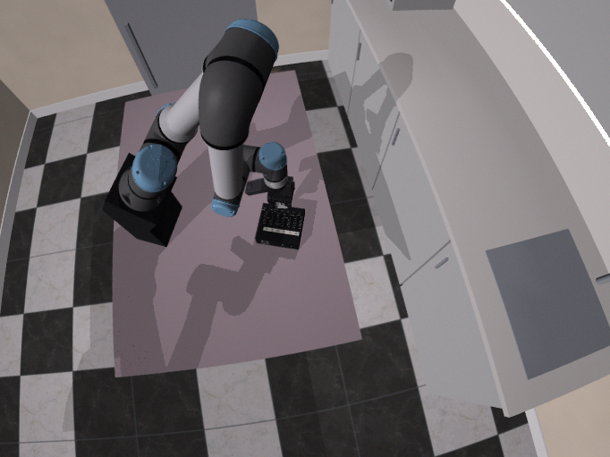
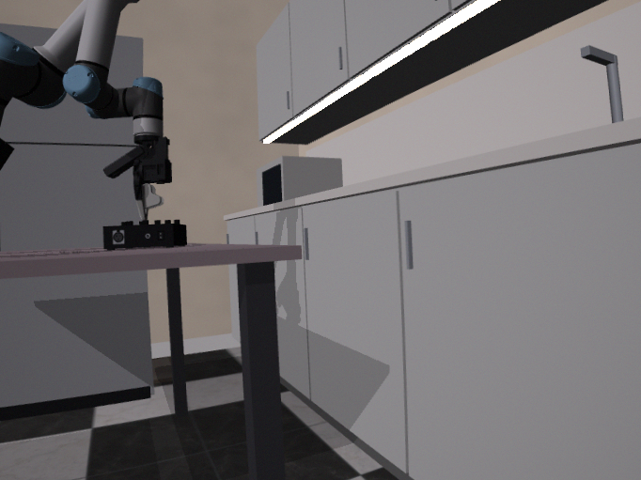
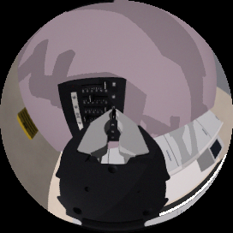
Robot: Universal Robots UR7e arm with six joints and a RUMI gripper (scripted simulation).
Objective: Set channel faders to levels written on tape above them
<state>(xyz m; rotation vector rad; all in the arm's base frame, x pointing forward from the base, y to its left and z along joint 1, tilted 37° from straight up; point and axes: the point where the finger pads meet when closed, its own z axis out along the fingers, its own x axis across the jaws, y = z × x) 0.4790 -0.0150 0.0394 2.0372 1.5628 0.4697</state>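
The black lighting desk [image 1: 277, 241] [image 2: 133, 237] [image 3: 64, 91] lies flat on the pink table. A pale tape strip [image 1: 280, 231] [image 3: 74, 103] runs across it beside the fader slots; its writing is too small to read reliably. In the wrist view one fader cap [image 3: 105, 85] stands near the end of its slot away from the tape, and another cap [image 3: 90, 98] stands nearer the tape. My gripper [image 1: 279, 207] [image 2: 144, 219] [image 3: 114, 110] is shut and empty, pointing down, its tips low at the desk's top. Whether they touch a cap cannot be told. The fingers hide part of the desk.
The pink table [image 1: 239, 334] [image 2: 224, 255] [image 3: 98, 38] carries the desk. The arm's black base block [image 1: 145, 220] stands at the table's left in the top view. A kitchen counter [image 1: 442, 121] [image 2: 363, 178] runs along the right, beyond the table edge.
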